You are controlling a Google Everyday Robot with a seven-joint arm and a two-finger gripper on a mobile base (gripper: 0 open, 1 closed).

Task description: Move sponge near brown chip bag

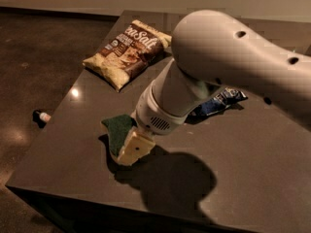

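The sponge [118, 129], dark green on top, is held in my gripper near the table's front left, with its right part hidden under my gripper [128, 152]. The gripper's pale yellow tip reaches down right at the sponge's right edge and touches it. The brown chip bag [127, 52] with "Sea Salt" lettering lies flat at the table's far left, well beyond the sponge. My large white arm [228, 62] comes in from the right and covers the middle of the table.
A smaller blue and white chip bag [222, 101] lies mostly hidden behind my arm on the right. The dark table's [252, 178] left edge and front edge are close to the sponge. A small object [43, 115] lies on the floor to the left.
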